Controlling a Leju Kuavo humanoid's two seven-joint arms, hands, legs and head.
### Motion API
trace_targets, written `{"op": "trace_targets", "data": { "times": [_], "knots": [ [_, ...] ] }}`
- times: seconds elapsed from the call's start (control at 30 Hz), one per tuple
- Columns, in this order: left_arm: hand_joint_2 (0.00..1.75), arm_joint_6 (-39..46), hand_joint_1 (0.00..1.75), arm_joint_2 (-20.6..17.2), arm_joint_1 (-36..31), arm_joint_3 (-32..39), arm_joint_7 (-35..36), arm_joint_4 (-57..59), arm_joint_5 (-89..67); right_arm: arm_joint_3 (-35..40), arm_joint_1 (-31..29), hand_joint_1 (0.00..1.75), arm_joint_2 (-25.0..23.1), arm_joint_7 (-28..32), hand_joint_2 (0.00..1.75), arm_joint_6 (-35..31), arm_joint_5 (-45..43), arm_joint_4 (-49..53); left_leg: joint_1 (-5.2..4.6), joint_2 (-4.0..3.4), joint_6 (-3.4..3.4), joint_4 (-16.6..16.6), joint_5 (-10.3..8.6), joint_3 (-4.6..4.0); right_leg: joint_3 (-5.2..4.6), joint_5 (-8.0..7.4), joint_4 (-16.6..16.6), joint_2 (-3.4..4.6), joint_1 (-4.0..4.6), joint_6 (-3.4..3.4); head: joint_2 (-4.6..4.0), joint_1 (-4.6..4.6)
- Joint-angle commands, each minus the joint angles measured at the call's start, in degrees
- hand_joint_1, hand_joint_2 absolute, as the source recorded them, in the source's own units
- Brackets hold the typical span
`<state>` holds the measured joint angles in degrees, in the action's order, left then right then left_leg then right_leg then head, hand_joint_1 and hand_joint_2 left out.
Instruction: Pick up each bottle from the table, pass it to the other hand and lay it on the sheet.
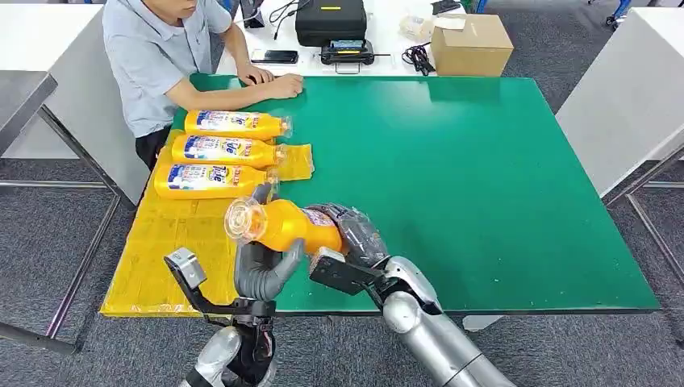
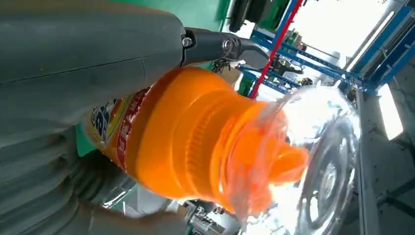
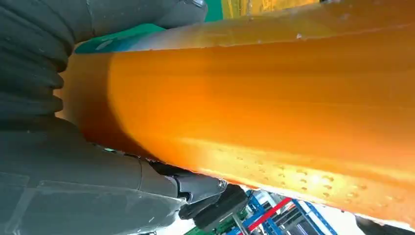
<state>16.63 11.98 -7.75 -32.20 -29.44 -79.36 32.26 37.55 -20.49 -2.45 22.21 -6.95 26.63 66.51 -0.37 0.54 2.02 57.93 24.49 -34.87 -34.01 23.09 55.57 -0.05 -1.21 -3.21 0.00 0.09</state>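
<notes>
Both hands grip one orange bottle (image 1: 282,224) above the green table's (image 1: 484,201) near edge: right hand (image 1: 355,235) around its body, left hand (image 1: 262,270) under its neck. Three bottles (image 1: 222,151) lie on the yellow sheet (image 1: 161,258).

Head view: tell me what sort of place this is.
Likely a robot lab or test room: a green work table on grey carpet, a black equipment case with cables on the white desk behind, and a person seated watching.

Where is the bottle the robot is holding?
In the head view, the bottle is between both hands, near the table's front edge, beside the yellow sheet.
</notes>
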Motion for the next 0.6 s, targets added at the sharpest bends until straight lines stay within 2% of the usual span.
{"op": "trace_targets", "data": {
  "times": [0.03, 0.47, 0.57, 0.6],
  "knots": [
    [1.75, 0.02, 1.75, 0.14, -3.19, 1.78, -0.18, 4.39, 0.58, 0.32, -3.9, 1.66, -0.48, 0.28, 1.75, 2.33, -3.24, -5.2, 0.07, -0.08, -0.12, 0.01, 0.07, 0.18, 0.17, 0.04, -0.01, 0.04, 0.08, 0.14, 0.0, 0.0],
    [1.75, 0.15, 1.75, 0.02, -3.38, 1.99, -0.76, 4.65, 0.23, -0.18, -3.47, 1.59, -0.79, 0.5, 1.75, 2.42, -4.26, -5.68, 0.04, -0.06, -0.09, -0.02, 0.04, 0.16, 0.13, 0.03, -0.02, 0.02, 0.04, 0.1, 0.0, 0.0],
    [1.75, -0.04, 1.75, -0.14, -3.29, 1.56, -1.11, 4.7, -0.57, -0.63, -2.69, 1.36, -0.53, 0.44, 1.75, 2.03, -4.42, -5.13, 0.05, -0.01, -0.09, -0.01, 0.04, 0.16, 0.15, 0.04, -0.02, -0.02, 0.05, 0.11, 0.0, 0.0],
    [1.75, 0.09, 1.75, -0.2, -3.28, 1.5, -1.22, 4.69, -0.83, -0.74, -2.52, 0.79, -0.51, 0.38, 1.75, 1.87, -4.42, -5.05, 0.08, -0.03, -0.13, 0.0, 0.08, 0.24, 0.23, 0.07, -0.02, -0.02, 0.09, 0.16, 0.0, 0.0]
  ]
}}
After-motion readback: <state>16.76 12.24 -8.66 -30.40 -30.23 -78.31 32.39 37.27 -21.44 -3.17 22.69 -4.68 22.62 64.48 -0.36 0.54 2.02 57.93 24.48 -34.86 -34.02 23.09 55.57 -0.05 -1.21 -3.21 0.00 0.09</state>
